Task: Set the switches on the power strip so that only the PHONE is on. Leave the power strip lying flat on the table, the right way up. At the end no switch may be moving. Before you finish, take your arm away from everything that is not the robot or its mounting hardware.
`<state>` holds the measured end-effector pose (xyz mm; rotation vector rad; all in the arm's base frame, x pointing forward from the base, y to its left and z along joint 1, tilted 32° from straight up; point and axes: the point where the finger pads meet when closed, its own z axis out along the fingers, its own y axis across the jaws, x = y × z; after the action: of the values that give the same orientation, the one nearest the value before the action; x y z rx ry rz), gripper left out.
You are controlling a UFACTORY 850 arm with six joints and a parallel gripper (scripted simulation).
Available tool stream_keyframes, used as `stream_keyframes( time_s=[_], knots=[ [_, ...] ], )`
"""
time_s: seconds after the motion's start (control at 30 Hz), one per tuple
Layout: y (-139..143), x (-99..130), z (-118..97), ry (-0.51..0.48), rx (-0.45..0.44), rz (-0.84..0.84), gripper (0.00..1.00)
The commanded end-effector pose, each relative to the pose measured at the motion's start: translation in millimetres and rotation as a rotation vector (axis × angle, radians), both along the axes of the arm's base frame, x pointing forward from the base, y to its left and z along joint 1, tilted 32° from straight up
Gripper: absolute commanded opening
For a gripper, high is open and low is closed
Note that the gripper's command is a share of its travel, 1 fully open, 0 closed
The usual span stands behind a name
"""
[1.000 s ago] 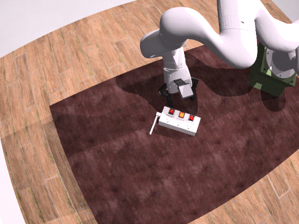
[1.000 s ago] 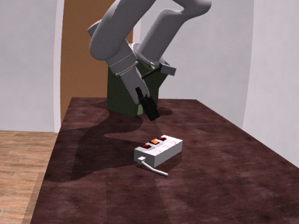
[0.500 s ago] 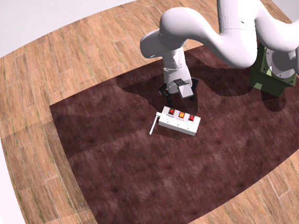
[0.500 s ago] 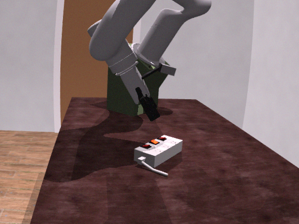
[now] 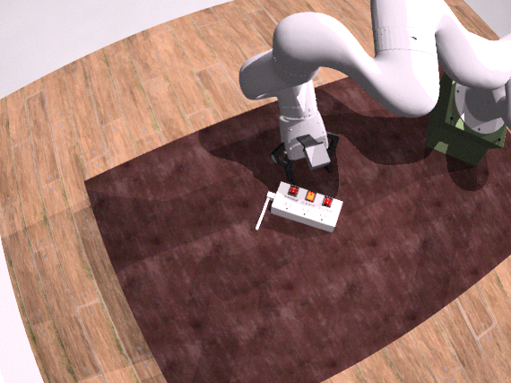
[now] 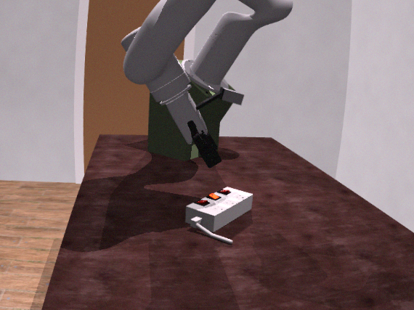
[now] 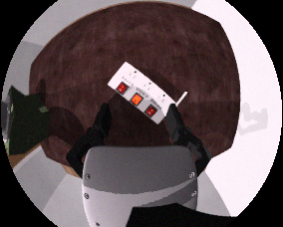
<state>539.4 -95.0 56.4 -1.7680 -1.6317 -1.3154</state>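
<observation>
A white power strip [image 5: 305,210] [image 6: 226,208] [image 7: 138,83] lies flat on the dark brown table [image 5: 188,252] [image 6: 290,233], switches facing up. It has three rocker switches in a row. The middle switch [image 5: 310,195] [image 6: 213,196] [image 7: 136,99] glows bright orange. The two outer switches [image 5: 293,191] [image 5: 327,201] are darker red. The labels are too small to read. My gripper [image 5: 310,173] [image 6: 212,160] [image 7: 139,110] is open and empty. It hangs tilted a little above the table, just behind the switch side of the strip, and touches nothing.
A short white cable stub [image 5: 262,216] [image 6: 214,234] [image 7: 180,100] sticks out of one end of the strip. The arm's green base block [image 5: 453,140] [image 6: 167,139] stands at the back of the table. A wooden floor [image 5: 112,100] surrounds the table.
</observation>
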Motion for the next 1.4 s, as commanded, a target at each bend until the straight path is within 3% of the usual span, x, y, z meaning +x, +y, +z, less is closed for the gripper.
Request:
stream_keyframes(
  time_s=[0.0,1.1,1.17,1.23,1.3,1.33,1.37],
  knots=[
    [-1,0,1,-0.001,-0.001,0.000,1.00],
    [0,2,1,0.000,-0.015,-0.002,1.00],
    [5,8,6,0.004,-0.092,-0.012,1.00],
    [11,17,17,0.012,-0.230,-0.033,1.00],
    [11,17,17,0.012,-0.230,-0.033,1.00],
    [14,21,24,0.016,-0.310,-0.047,1.00],
    [14,21,24,0.016,-0.310,-0.047,1.00]
  ],
)
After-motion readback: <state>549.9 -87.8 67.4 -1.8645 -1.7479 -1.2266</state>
